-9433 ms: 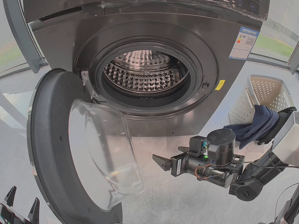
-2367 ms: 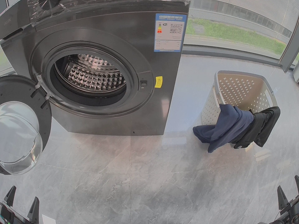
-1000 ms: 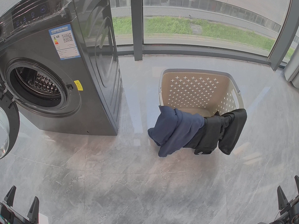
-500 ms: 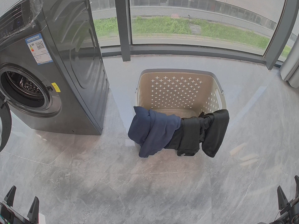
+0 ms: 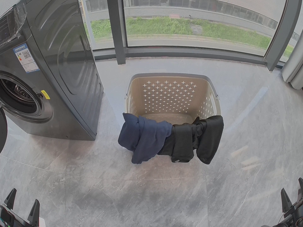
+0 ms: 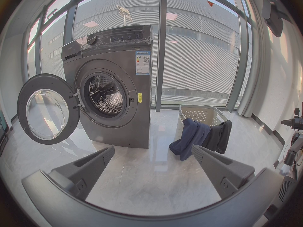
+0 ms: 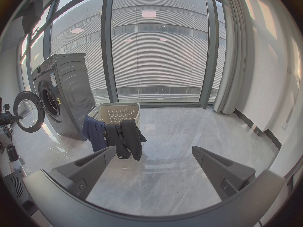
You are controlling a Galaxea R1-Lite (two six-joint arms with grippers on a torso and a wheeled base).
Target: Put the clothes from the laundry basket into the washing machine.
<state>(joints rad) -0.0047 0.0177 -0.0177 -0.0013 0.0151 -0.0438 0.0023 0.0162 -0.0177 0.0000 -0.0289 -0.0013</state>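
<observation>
Our left claw (image 6: 152, 148) has its fingers wide apart and holds nothing; it hangs low over the grey floor (image 5: 126, 189). The right claw (image 7: 153, 148) is spread just as wide, also with nothing in it, low on the other side. Both are well apart from the clothes.

Ahead of us, a navy garment (image 5: 143, 137) hangs over the near rim of the laundry basket (image 5: 172, 75), most of it spilling down the outside wall towards the floor. Touching it on its right, black clothing (image 5: 195, 137) is draped over the same rim; we cannot tell whether that is one piece or two, as the folds run together. The basket is beige with star-shaped holes and stands on the floor by the window.

To the left of the basket stands the washing machine (image 5: 63, 63), its round door (image 6: 47, 109) swung fully open and the steel drum (image 6: 105, 93) exposed.

Since the earlier frames our head camera has turned from the machine to the basket, which now sits mid-view. The clothes lie on the rim as before. The right arm, stretched before the machine earlier, has drawn back.
</observation>
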